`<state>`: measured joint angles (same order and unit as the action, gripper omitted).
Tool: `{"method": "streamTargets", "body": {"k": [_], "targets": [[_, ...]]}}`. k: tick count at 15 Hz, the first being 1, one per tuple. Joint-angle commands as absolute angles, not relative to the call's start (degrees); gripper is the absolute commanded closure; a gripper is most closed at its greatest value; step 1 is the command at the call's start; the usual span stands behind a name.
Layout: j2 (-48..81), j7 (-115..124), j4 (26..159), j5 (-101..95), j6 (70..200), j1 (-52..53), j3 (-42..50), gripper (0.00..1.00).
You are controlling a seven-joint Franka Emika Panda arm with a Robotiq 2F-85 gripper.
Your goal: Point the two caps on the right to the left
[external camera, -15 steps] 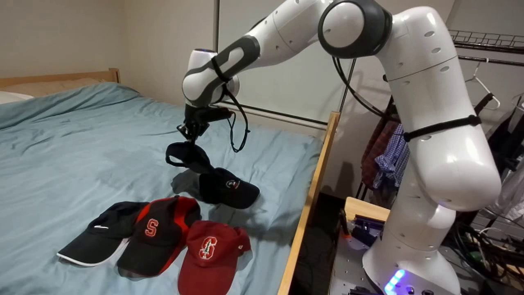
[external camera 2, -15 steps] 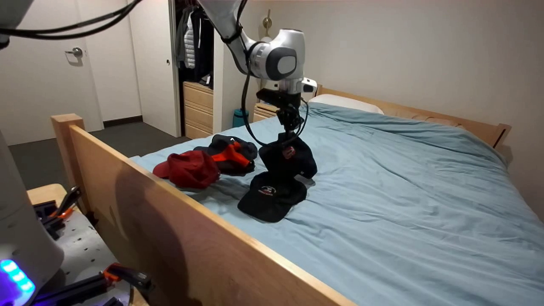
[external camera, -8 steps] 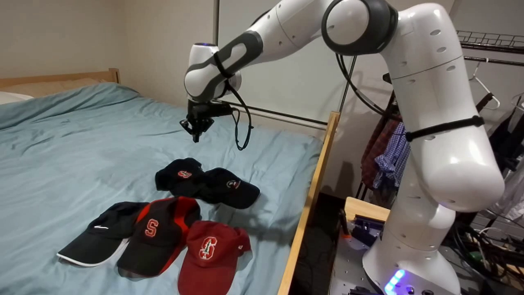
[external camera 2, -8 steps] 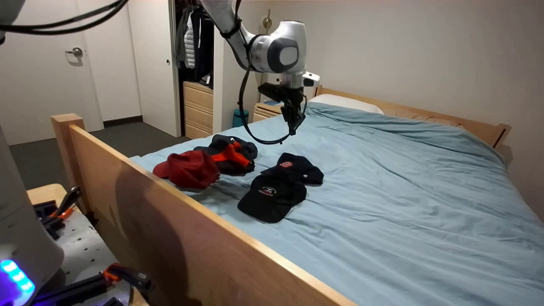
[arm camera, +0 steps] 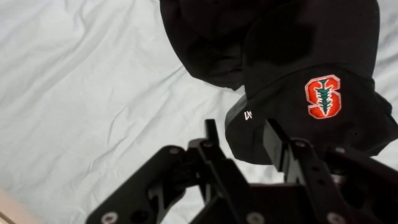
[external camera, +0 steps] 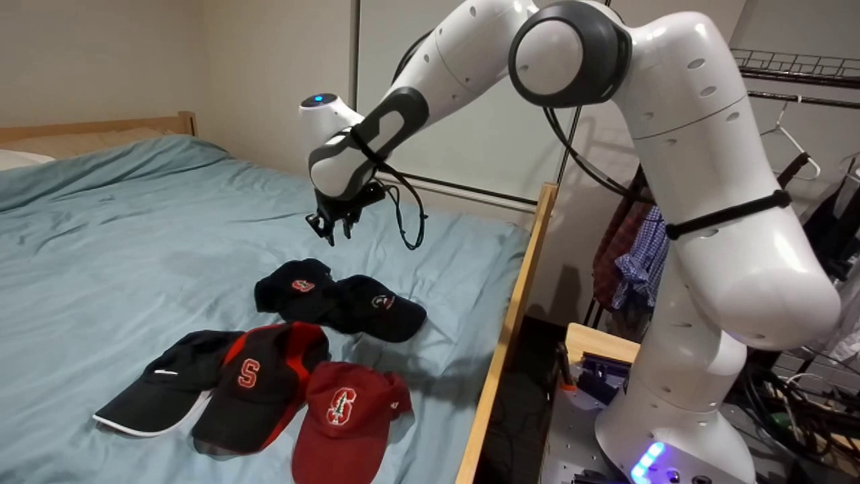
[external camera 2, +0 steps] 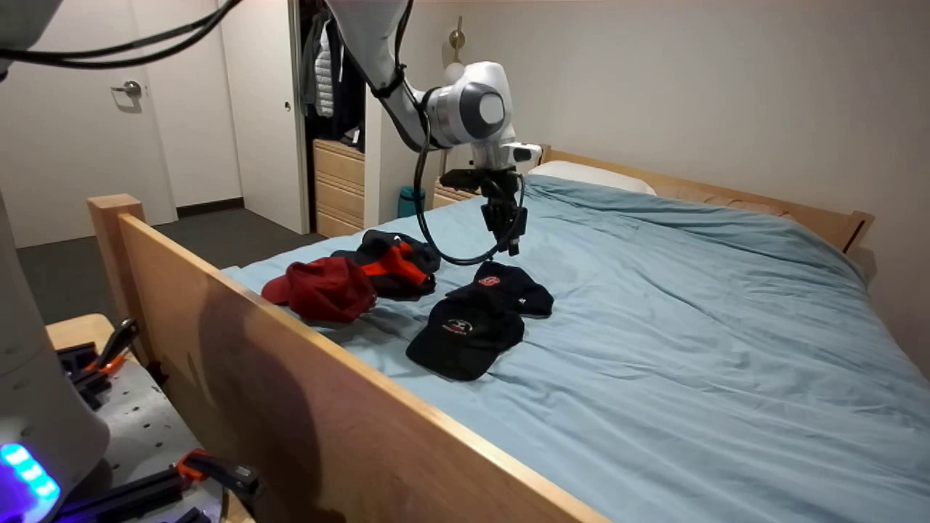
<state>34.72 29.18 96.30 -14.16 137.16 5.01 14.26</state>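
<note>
Just past the red cap's crown, a black cap with a red S emblem (external camera: 302, 288) lies on the bed, its brim against a second black cap with a round emblem (external camera: 380, 308). That second cap's brim points toward the footboard. In the wrist view the S cap (arm camera: 314, 130) shows its brim reaching over the other black cap (arm camera: 205, 46). The all-red cap (external camera: 349, 417) lies nearer, brim toward the bottom of that exterior view. Above the S cap hangs my gripper (external camera: 339, 239), open, with nothing held between its fingers (arm camera: 212, 132).
A black-and-red cap (external camera: 262, 390) and a black cap with a pale-edged brim (external camera: 161, 386) lie beside the red cap. The wooden footboard (external camera 2: 349, 385) rises between the bed (external camera 2: 690, 349) and the robot base. A cable loop (external camera 2: 420, 196) hangs beside the hand.
A second ago the S cap hung from my gripper; it has come down onto the bed. The gripper has lowered slightly, its jaws have spread and the hand has tilted.
</note>
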Motion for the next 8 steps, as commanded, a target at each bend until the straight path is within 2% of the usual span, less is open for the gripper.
{"method": "streamTargets", "body": {"k": [1, 5, 8], "targets": [[38.1, 28.3, 95.1, -13.1, 143.5, 3.4, 13.4, 0.25], [42.1, 26.0, 94.9, -8.3, 148.2, 0.8, 11.6, 0.02], [44.9, 20.1, 94.6, -2.0, 155.3, -3.4, 7.1, 0.0]]}}
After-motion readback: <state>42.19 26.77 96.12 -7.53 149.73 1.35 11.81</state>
